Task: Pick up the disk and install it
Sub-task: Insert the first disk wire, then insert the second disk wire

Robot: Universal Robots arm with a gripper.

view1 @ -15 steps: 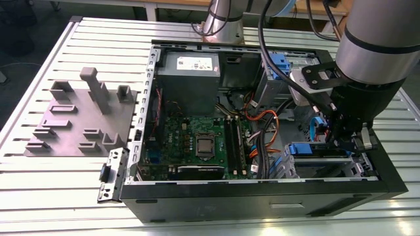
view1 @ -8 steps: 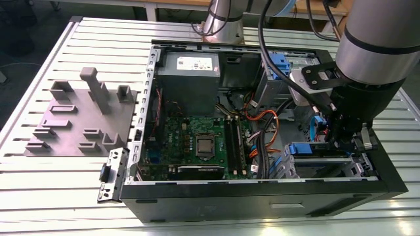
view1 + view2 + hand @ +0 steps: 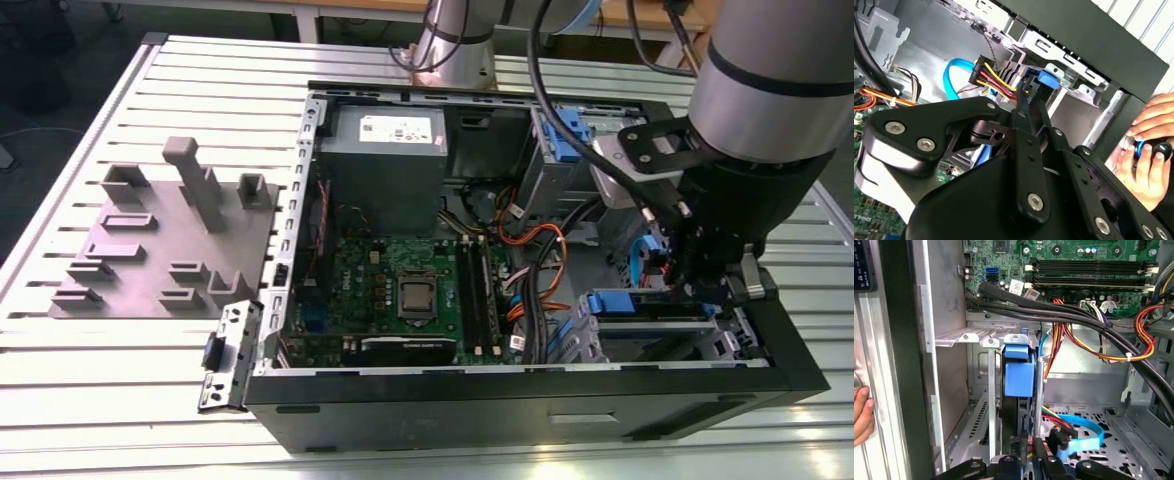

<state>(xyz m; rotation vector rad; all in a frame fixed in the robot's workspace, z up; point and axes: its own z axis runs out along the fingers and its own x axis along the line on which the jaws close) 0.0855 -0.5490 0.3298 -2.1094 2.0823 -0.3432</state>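
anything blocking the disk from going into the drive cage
Nothing visible does. The disk stands edge-on between the rails of the drive cage, close to the gripper; the blue cable lies off to one side.

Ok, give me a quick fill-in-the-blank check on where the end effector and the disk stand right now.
1. The end effector is down inside the open computer ____.
2. The disk sits edge-on in the drive bay, its plastic bracket coloured ____.
3. A ____ ribbon cable lies on the case floor.
4. A person's ____ rests outside the case.

Missing: case; blue; blue; hand

Open computer case (image 3: 400, 395), grey fixture block (image 3: 147, 250)
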